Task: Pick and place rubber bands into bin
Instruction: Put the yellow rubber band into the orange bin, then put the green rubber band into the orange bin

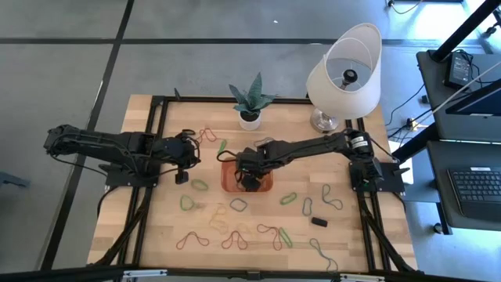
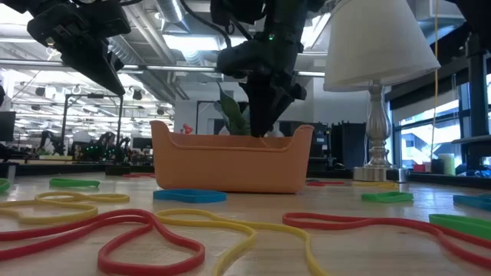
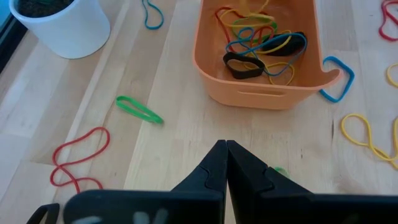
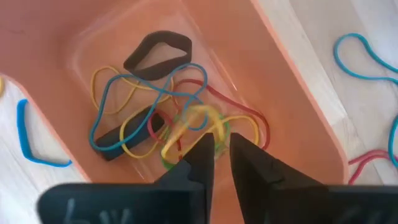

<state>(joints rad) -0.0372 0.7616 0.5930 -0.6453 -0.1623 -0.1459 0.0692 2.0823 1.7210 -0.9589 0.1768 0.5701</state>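
The orange bin (image 1: 228, 177) stands at the table's middle, with several rubber bands lying in it: black (image 4: 158, 50), blue (image 4: 106, 112), yellow and red. My right gripper (image 4: 221, 149) points down into the bin (image 2: 230, 165), its fingers a little apart. A blurred yellow and green band (image 4: 198, 121) is at its fingertips, over the pile. My left gripper (image 3: 226, 146) is shut on nothing. It hangs above the table to the left of the bin (image 3: 249, 96), near a green band (image 3: 138, 109). My right gripper comes at the bin from above, and its fingertips (image 4: 200, 155) stand right at the blurred yellow and green band. Whether they touch it I cannot tell.
Many loose bands lie around the bin, among them a green one (image 1: 194, 186), a red one (image 1: 192, 239) and a blue one (image 3: 336, 78) near the bin's wall. A white plant pot (image 1: 250, 117) and a lamp (image 1: 344, 70) stand at the far edge.
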